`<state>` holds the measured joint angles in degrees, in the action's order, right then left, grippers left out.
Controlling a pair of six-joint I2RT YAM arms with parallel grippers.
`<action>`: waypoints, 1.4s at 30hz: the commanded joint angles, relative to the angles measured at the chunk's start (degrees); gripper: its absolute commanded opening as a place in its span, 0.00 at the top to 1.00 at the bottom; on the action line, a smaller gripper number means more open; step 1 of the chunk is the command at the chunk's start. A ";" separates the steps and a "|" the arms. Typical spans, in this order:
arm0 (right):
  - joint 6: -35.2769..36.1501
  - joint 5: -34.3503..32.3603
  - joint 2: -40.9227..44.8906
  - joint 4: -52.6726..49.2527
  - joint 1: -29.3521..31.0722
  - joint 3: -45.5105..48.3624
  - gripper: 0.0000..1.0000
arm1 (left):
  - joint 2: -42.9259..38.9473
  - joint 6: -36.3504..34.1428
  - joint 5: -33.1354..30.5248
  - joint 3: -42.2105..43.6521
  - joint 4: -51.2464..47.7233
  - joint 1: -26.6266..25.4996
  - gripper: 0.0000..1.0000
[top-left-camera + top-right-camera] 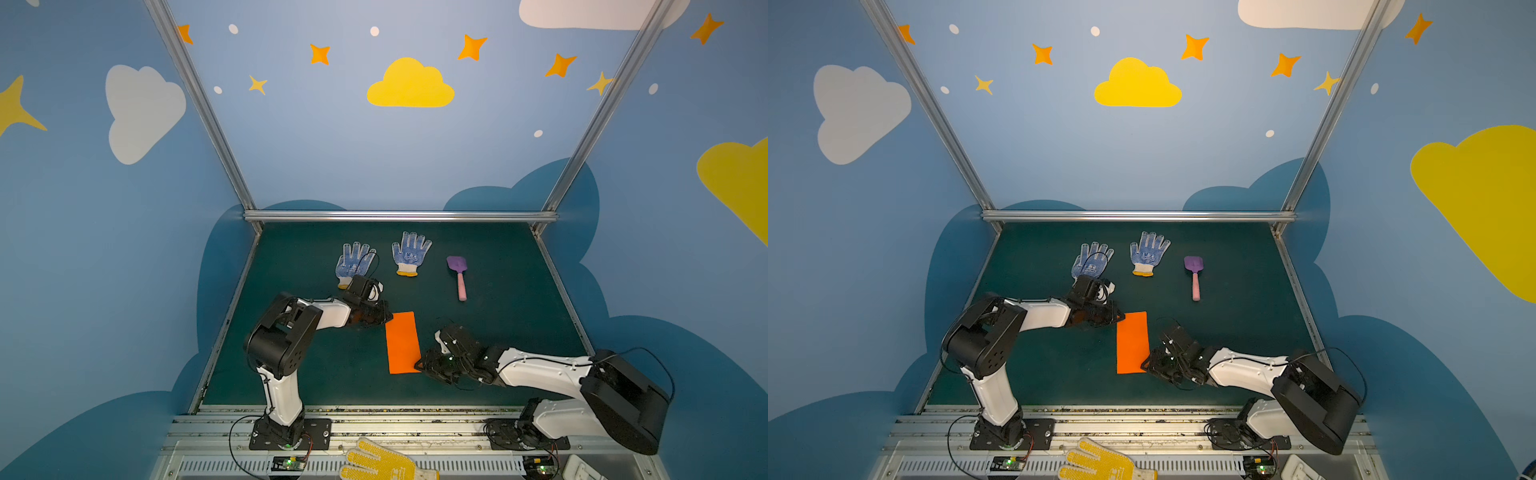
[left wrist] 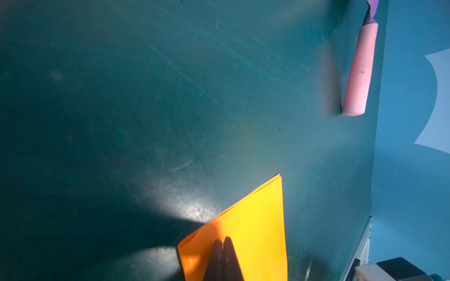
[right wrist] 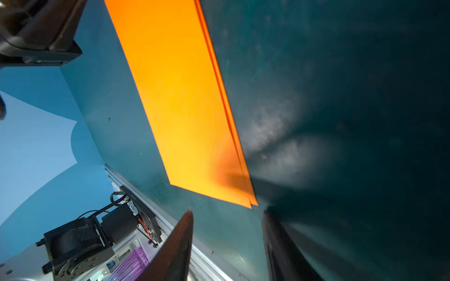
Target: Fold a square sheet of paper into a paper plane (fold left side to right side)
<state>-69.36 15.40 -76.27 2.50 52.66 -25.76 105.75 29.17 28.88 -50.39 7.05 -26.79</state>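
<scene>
The square sheet of paper (image 1: 402, 343) (image 1: 1133, 343) is bright orange and lies on the green mat folded in half into a tall rectangle. Its two layers show slightly offset along one long edge in the right wrist view (image 3: 180, 97). My left gripper (image 1: 386, 318) (image 1: 1120, 318) is shut. Its tips (image 2: 222, 240) rest on top of the sheet (image 2: 255, 231) near the far left corner, where the fold bulges a little. My right gripper (image 1: 419, 365) (image 1: 1144, 365) (image 3: 227, 214) is open just off the near right corner, with nothing between its fingers. No paper plane is in view.
Two blue-dotted gloves (image 1: 354, 262) (image 1: 410, 253) lie at the back of the mat. A purple-and-pink toy shovel (image 1: 458, 276) (image 2: 360, 73) lies to their right. A yellow dotted glove (image 1: 382, 461) rests on the front rail. Metal frame rails border the mat.
</scene>
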 commanded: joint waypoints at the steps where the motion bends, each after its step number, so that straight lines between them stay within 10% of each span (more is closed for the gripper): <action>1: -0.82 -1.96 -0.48 -4.30 0.26 1.50 0.51 | 1.38 -0.94 -2.51 1.13 -3.27 0.33 0.96; 42: 10.44 5.63 -12.39 11.13 -6.57 -4.25 0.55 | 1.98 -0.55 -2.42 1.17 -2.57 0.42 0.96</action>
<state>-59.66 20.82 -89.49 14.94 46.22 -31.81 105.75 29.17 29.02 -50.39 7.09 -26.63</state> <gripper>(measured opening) 0.452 0.047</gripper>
